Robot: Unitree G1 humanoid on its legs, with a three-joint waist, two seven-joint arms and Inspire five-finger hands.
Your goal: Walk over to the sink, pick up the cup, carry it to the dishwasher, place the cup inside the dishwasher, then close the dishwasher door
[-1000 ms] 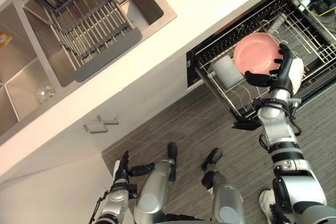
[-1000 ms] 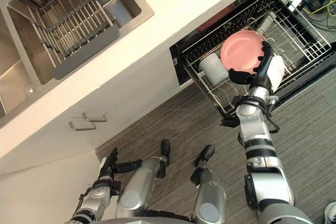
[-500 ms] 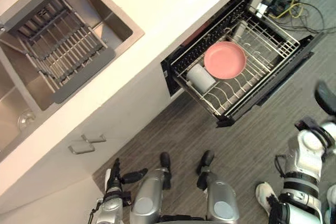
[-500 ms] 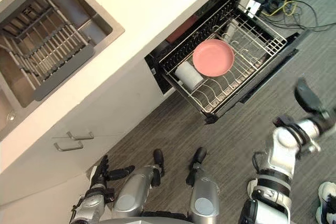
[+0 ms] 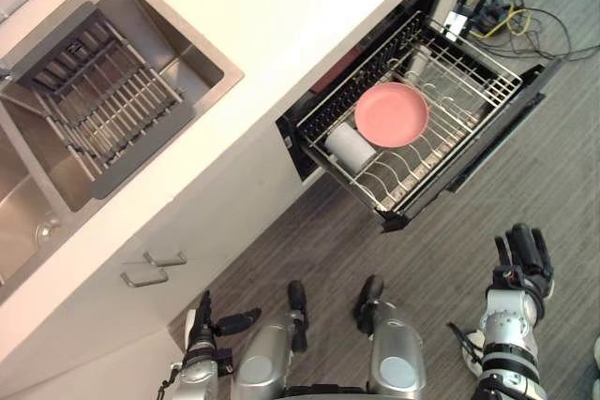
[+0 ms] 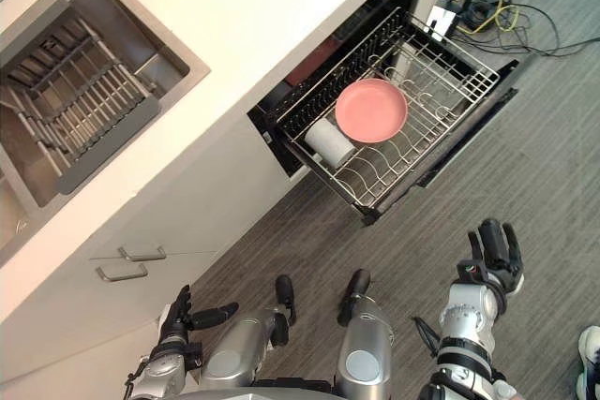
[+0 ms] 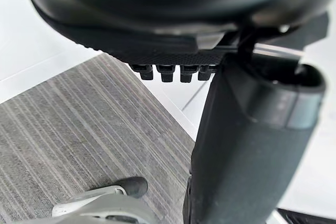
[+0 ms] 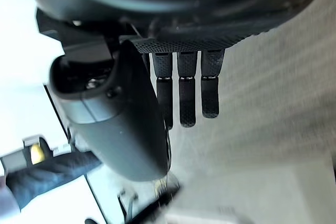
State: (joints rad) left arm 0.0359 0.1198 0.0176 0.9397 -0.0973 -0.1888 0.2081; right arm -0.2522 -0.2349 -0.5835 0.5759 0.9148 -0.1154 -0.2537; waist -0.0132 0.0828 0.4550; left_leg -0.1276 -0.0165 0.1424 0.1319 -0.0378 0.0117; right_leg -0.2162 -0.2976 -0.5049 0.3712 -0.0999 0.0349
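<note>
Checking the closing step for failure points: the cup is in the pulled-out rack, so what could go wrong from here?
The rack stands fully out, and the right hand, fingers straight, hangs low and apart from it; an off-centre push might skew it.
The cup lies on its side beside the plate; a hard shove could roll it or knock them together.

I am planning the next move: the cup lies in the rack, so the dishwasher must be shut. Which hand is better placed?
The right hand: open, empty, on the side of the pulled-out rack. The left hand hangs by the cabinet, farther away.
</note>
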